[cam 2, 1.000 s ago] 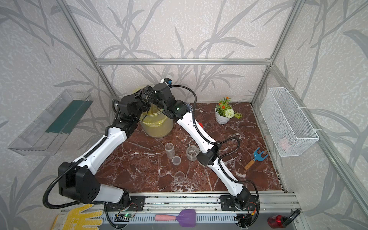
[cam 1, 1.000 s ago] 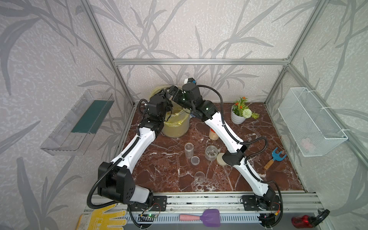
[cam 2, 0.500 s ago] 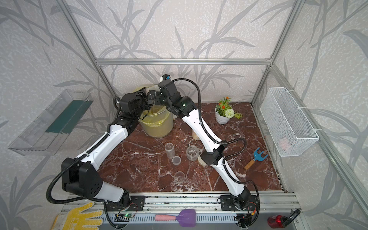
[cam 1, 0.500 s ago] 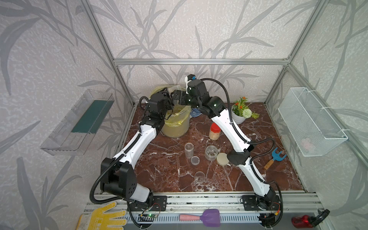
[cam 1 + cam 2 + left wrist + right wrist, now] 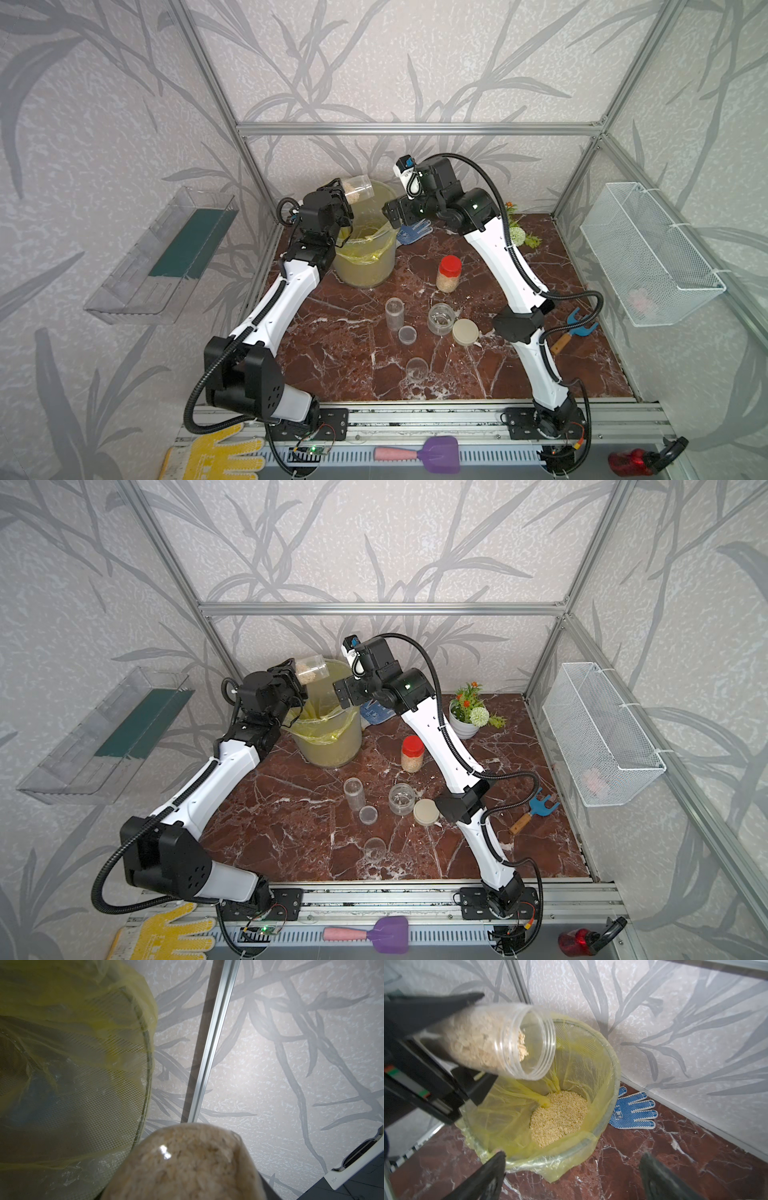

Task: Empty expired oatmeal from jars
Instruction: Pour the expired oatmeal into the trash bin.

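The left claw (image 5: pixel 343 195) is clamped on the base end of a lidless jar (image 5: pixel 500 1041). The jar is tipped about level, its mouth over the bucket (image 5: pixel 610 1059) at the far left of the surface (image 5: pixel 340 353). Most of its oatmeal (image 5: pixel 473 1039) sits toward the base, with a few flakes at the mouth, and none seems to be falling. The right claw (image 5: pixel 390 210) stands wide apart and empty, just right of the bucket.

Inside the bucket, the yellow liner (image 5: pixel 512 1118) holds a pile (image 5: pixel 558 1113) of flakes at the bottom.

Mid-surface stands the red jar (image 5: pixel 449 274), capped, with oatmeal showing below the cap. Nearer, the slim jar (image 5: pixel 394 313) stands open and looks empty, with a clear lid (image 5: pixel 407 334) just beside it. To its right the squat jar (image 5: pixel 441 319) is open with only stray flakes, its beige lid (image 5: pixel 464 331) alongside. A second lid (image 5: pixel 416 369) lies nearer still.

Two jars look done, one is mid-pour and the red one is untouched, so the task seems a little past halfway. The held jar likely needs a steeper tip, and then the red jar needs uncapping and emptying.
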Available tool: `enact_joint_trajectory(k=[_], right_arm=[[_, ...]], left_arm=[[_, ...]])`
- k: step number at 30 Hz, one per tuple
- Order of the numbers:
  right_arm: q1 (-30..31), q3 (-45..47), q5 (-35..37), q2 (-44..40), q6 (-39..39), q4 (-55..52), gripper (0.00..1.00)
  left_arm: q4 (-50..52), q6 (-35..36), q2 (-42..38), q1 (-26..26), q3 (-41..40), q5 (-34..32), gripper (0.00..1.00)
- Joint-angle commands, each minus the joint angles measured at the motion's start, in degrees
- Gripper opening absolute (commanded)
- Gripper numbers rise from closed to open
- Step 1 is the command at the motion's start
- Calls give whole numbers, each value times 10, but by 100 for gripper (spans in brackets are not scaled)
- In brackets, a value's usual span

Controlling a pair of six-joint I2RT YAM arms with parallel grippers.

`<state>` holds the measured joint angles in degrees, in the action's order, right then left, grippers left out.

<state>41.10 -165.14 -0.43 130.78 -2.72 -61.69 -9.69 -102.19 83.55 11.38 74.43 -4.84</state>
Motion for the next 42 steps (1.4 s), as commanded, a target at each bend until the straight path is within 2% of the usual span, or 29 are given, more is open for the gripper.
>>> enact_joint_trajectory(k=[1,7,12,17,25,31,37,42], right_arm=[[-5,25,-27,-48,106,-43,99],[-48,95,-64,-103,116,-76,99],[-75,222,-88,-183,130,-42,99],[-102,306,-107,-242,145,-32,99],[-113,424,-107,-312,145,-18,99],[-117,527,-73,-387,141,1,99],[-155,651,-76,-489,114,41,99],[-185,740,-77,-563,104,54,99]], left_arm=[[-9,11,-19,-5,-2,15,9],[-10,16,-15,-5,-1,24,9],[-9,26,-10,-6,3,34,9],[-4,49,-11,-7,0,42,8],[50,123,-23,-17,8,55,8],[112,189,-11,-38,31,98,7],[138,242,-11,-57,21,98,7],[195,316,16,-62,66,107,6]])
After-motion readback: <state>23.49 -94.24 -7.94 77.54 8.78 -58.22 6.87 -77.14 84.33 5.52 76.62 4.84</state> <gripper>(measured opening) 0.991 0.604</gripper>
